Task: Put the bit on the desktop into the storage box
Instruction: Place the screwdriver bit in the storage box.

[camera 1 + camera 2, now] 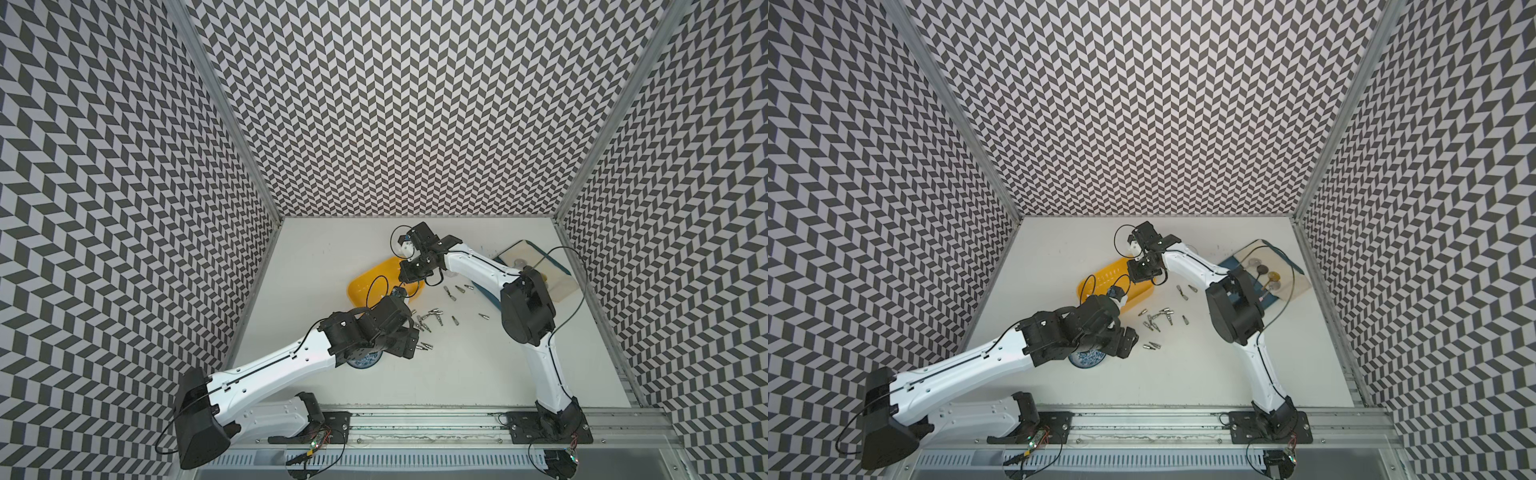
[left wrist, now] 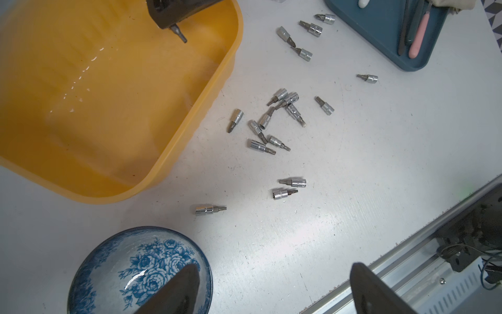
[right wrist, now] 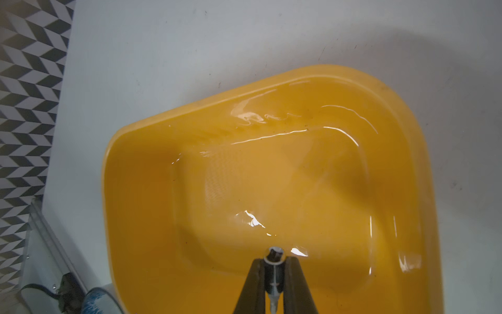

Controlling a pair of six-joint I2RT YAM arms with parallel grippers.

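- Your right gripper point(image 3: 274, 262) is pinching one bit point(image 3: 273, 274) above the storage box point(image 3: 130, 190), apparently clear of its floor.
- Your left gripper point(image 2: 273, 266) is spread wide above the desktop point(image 2: 366, 163), near the patterned bowl point(image 2: 108, 240).
- The loose bits point(image 2: 264, 122) lie mid-desktop, beside the box.

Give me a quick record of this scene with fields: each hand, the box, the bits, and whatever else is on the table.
right hand: shut on a socket bit, held above the yellow storage box
left hand: open, empty, above the desktop by the blue-and-white floral bowl
storage box contents: no bits visible inside
loose bits: over a dozen, scattered on the desktop beside the box
other: dark-blue tray holding utensils
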